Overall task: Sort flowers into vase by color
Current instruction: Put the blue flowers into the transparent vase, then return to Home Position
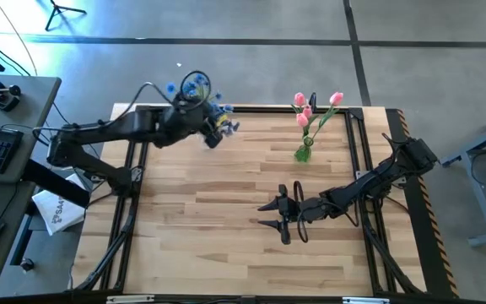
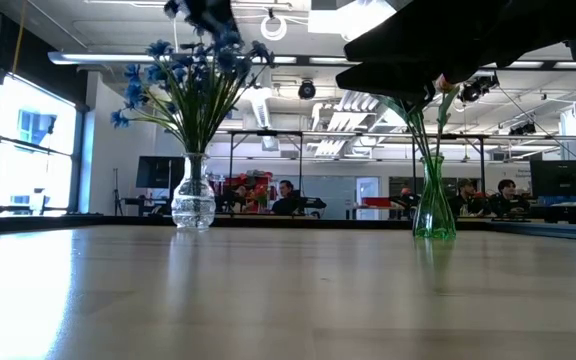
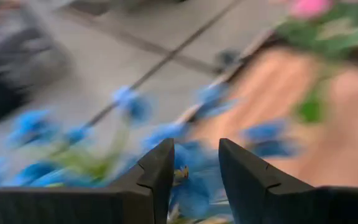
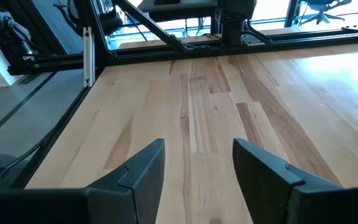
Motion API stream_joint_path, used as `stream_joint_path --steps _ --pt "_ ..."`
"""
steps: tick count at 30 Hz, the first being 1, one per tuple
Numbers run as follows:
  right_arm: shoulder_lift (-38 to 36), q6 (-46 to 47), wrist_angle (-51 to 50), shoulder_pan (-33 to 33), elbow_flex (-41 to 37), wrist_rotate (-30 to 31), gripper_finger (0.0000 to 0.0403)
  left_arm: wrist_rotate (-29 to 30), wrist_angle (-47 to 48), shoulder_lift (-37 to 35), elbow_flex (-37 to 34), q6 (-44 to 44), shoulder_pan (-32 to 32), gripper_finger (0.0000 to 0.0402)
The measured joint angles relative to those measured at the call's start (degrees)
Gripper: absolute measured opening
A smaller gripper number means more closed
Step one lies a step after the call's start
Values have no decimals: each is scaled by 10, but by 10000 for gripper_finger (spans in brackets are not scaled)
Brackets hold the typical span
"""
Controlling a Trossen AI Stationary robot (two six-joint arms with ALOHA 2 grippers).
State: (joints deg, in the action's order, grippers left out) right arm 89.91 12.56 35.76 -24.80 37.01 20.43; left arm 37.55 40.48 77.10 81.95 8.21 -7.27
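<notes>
The blue flowers (image 1: 199, 88) stand upright in the clear vase (image 2: 193, 205) at the counter's (image 1: 226, 228) eleven o'clock, directly under the left gripper (image 1: 218, 127), whose jaws are released. The pink flowers (image 1: 315, 108) fill the green vase (image 2: 434, 212) at one o'clock. The right gripper (image 1: 281, 214) waits mid-counter, jaws released, farther away.

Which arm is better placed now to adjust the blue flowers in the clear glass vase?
The left. The left gripper hovers open right at the blue flowers in the clear glass vase, at the table's far edge. The right gripper waits open over bare wooden table, far from them.
</notes>
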Motion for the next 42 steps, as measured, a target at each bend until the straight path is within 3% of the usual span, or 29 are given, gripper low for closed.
stream_joint_path --steps 3,10,17,25,31,35,42 --pt "0 3 0 0 0 0 184 49 16 15 -27 12 -18 104" --pt "0 5 -5 0 0 0 184 3 25 29 -63 35 -54 86" --pt "0 5 -6 0 0 0 184 -6 19 6 -3 16 -23 81" --pt "0 6 -8 -3 0 1 184 -76 33 -12 50 1 6 80" --pt "-76 72 -147 -23 -1 12 184 -87 72 -44 59 16 107 80" --pt "-159 143 -297 -51 0 37 184 -39 139 -48 41 91 215 80" --pt "-237 289 -548 -101 -3 92 184 42 139 -47 -148 296 372 80"
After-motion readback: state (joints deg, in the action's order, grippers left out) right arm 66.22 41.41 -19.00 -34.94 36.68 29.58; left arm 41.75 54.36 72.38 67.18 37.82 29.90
